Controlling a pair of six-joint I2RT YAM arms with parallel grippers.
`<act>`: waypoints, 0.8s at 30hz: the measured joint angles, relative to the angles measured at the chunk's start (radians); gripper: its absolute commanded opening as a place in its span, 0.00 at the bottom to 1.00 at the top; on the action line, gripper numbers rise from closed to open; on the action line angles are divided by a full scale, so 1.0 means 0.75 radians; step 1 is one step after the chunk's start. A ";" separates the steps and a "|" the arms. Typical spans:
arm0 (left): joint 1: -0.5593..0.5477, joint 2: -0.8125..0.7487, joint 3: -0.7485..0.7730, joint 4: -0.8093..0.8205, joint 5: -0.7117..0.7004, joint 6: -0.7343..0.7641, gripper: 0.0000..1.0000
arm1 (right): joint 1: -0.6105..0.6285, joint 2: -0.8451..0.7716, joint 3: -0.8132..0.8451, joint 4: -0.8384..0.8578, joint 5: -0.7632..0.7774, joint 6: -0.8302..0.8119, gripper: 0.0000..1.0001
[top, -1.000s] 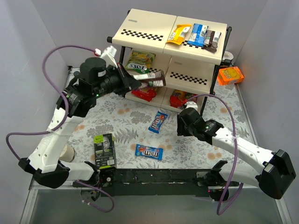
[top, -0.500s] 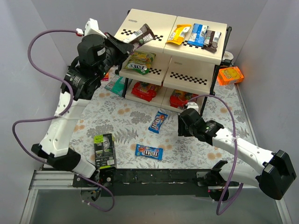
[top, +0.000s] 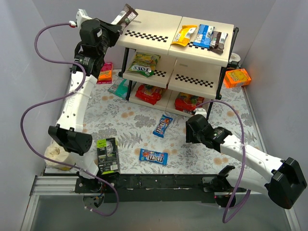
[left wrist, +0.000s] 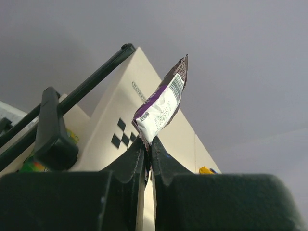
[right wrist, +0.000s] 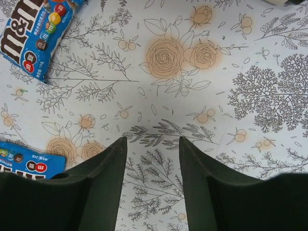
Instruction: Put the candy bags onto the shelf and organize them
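One left gripper [top: 120,21], aloft, pinches brown bar [top: 129,13].

m&m's: blue bag [right wrist: 34,32] | m&m's: second blue bag [right wrist: 29,161] | Fox's: green-yellow bag [top: 143,63]

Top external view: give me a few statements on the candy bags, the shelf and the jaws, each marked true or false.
The left jaws pinch a dark brown bar near the shelf's top left corner. True.
The right jaws are shut on a blue M&M's bag. False: they stand open over bare tablecloth, holding nothing.
Two blue M&M's bags lie on the tablecloth. True.
The shelf's top tier is bare. False: a yellow bag and others lie on its right half.
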 measured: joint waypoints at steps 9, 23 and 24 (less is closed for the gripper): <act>0.034 0.156 0.148 0.100 0.134 -0.079 0.00 | -0.010 0.000 -0.010 0.011 0.010 -0.020 0.55; 0.032 0.170 0.105 0.168 0.257 -0.223 0.16 | -0.023 -0.001 -0.028 0.027 0.023 -0.025 0.55; 0.030 0.170 0.098 0.167 0.258 -0.227 0.16 | -0.025 -0.001 -0.029 0.027 0.023 -0.025 0.54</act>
